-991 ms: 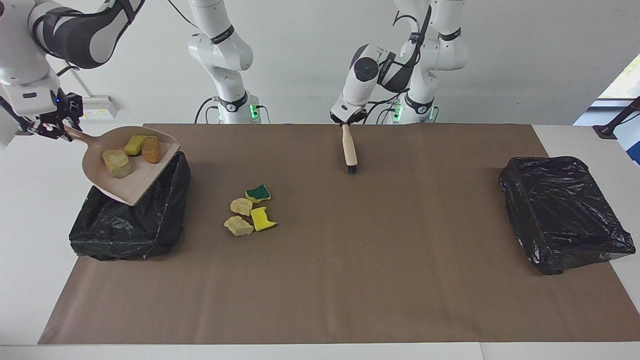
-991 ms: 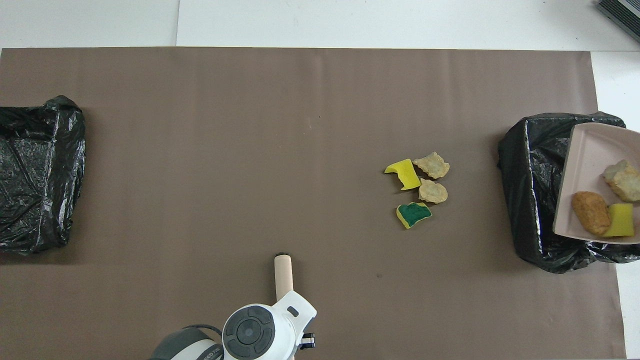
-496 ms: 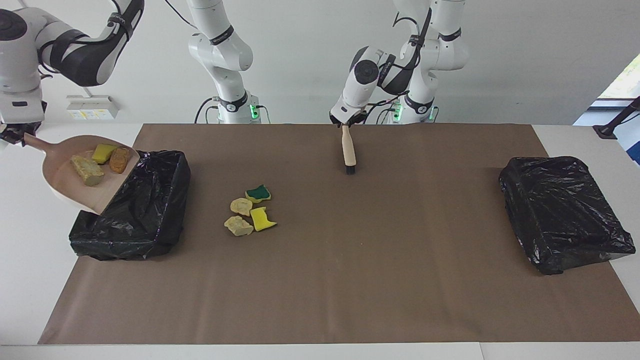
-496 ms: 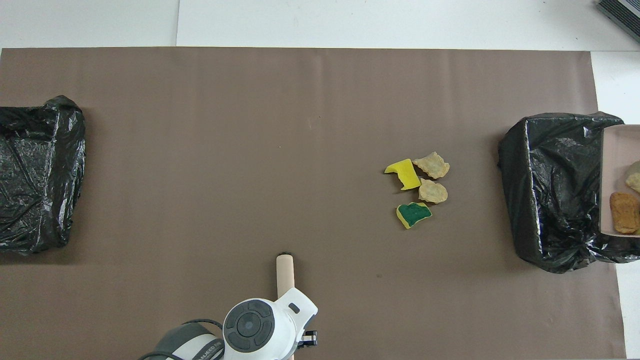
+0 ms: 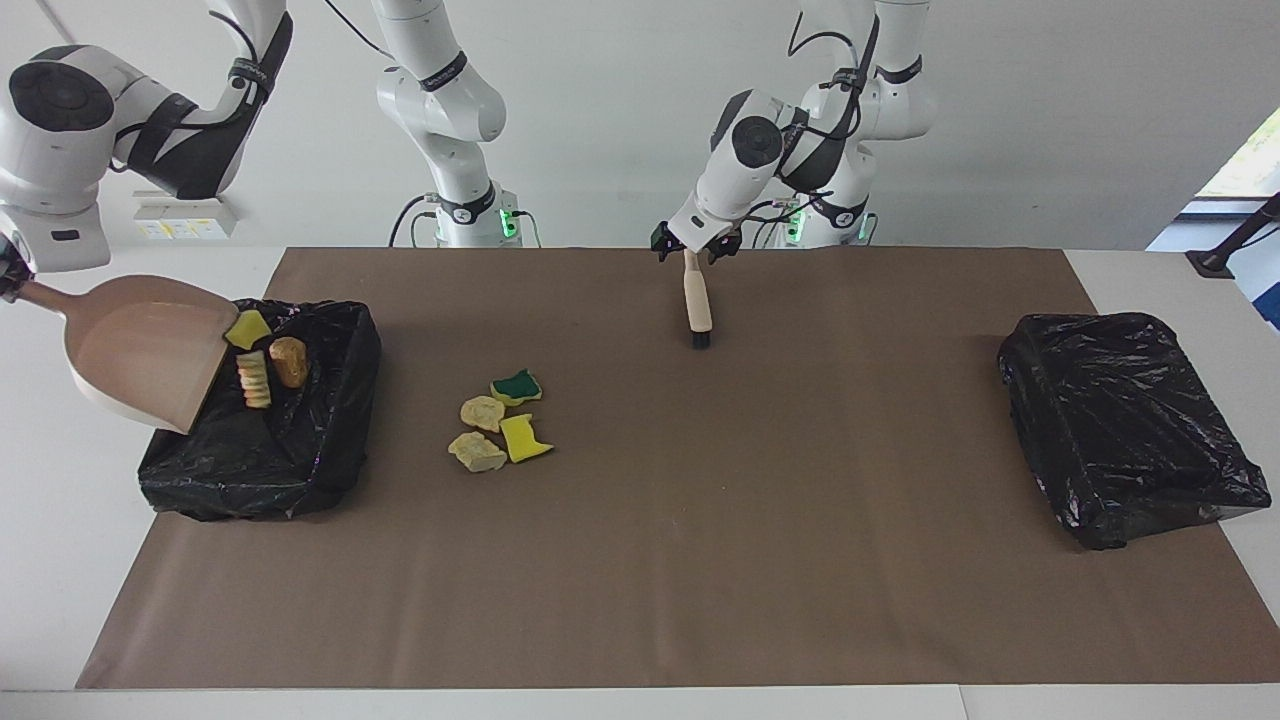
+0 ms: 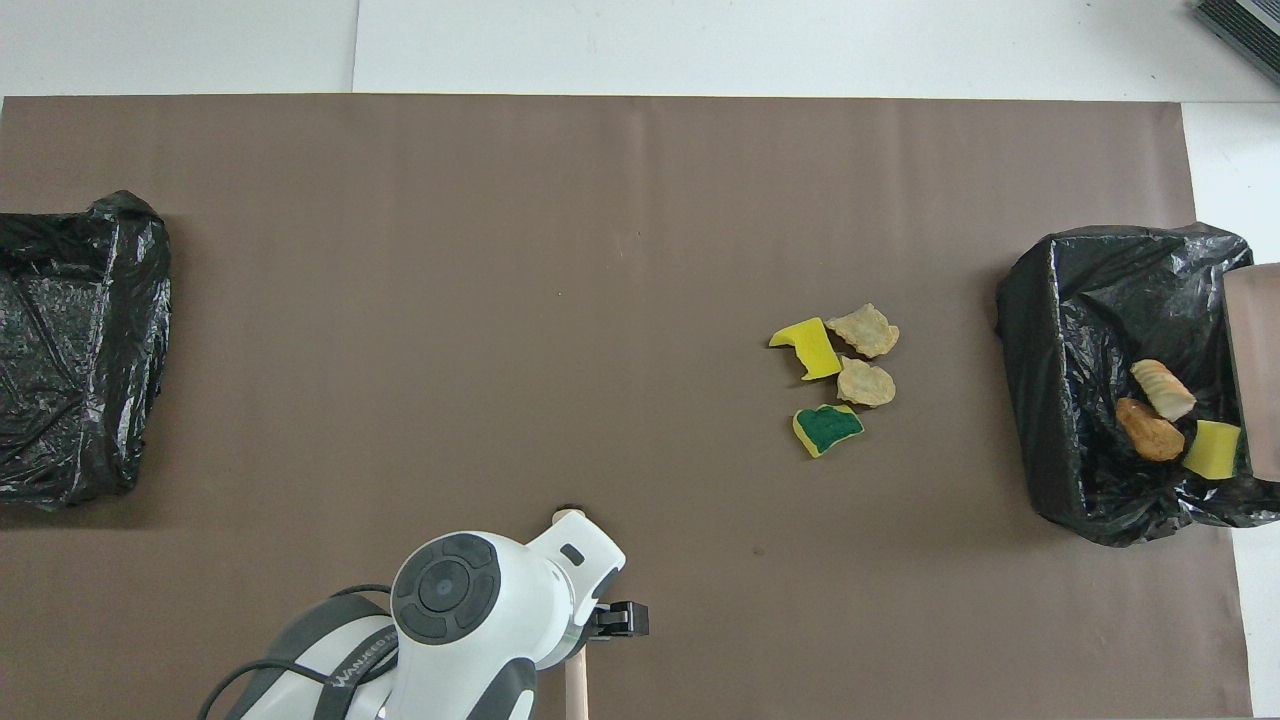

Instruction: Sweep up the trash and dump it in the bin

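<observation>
Left gripper (image 5: 692, 247) low with fingers spread; right gripper (image 5: 8, 280) raised (clamped tight).

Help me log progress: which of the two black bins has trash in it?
The black bin at the right arm's end of the table: three scraps lie in it beside the tilted dustpan. The other bin shows none.

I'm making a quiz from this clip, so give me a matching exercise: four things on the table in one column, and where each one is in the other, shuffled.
Things:
1. brush
2. green-topped sponge piece
3. golden-brown chunk
4. dustpan

Places:
A. in the bin at the right arm's end
B. tilted over that bin's edge
C. lying under the left gripper
D. on the brown paper with three other scraps

Pairs: 1-C, 2-D, 3-A, 4-B
</observation>
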### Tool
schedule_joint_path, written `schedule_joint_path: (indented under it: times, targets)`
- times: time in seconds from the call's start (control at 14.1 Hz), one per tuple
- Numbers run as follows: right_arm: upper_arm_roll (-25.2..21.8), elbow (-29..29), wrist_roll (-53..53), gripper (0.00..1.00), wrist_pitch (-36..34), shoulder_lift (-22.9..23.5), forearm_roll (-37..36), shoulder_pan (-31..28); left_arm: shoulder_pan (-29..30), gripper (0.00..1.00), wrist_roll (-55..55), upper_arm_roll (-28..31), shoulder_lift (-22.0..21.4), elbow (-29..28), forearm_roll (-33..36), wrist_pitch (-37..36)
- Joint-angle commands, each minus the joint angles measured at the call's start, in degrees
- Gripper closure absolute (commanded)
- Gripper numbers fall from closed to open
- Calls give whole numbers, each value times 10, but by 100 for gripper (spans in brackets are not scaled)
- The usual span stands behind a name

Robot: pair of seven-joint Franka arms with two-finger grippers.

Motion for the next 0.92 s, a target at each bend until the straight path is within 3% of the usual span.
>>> schedule_joint_path:
  times: [0.0,0.21,0.35,0.57,0.85]
  targets:
    - [2,-6,15,100,10,-2,-50,9,9,0,7,56,6,92,73,-64]
    - [8,5,8,100,-3,-13,-63,12,7,0,28,108,32,147,181,-71]
    - [21,40,12,100,-69,-39,-44,12,6,0,39,151,63,204,208,-92]
    - [58,105,53,100,-193,-48,88,11,-2,0,89,215,110,306,286,-168]
    - [109,101,243,100,-257,-62,218,12,-1,0,164,291,115,369,298,-192]
